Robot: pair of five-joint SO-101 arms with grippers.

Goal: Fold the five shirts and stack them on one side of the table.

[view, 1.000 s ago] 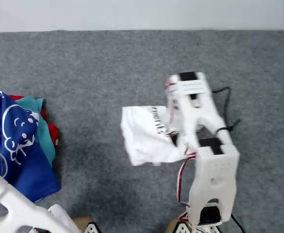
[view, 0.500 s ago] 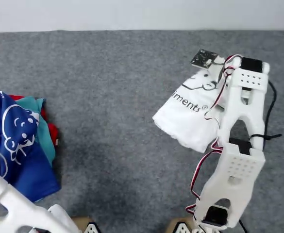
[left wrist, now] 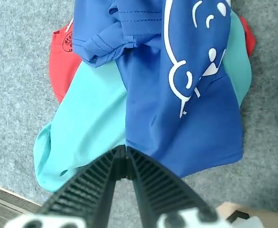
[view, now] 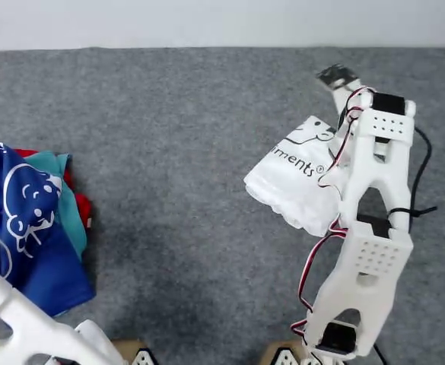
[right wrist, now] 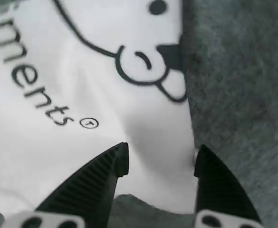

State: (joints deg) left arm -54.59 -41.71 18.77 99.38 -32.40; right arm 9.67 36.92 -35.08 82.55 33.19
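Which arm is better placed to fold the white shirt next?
Right. The right gripper hangs open directly over the white shirt. The left gripper is shut above the blue shirt, far from the white one, so I would judge it poorly placed.

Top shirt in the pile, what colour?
Blue shirt, white line drawing; clearest in left wrist view.
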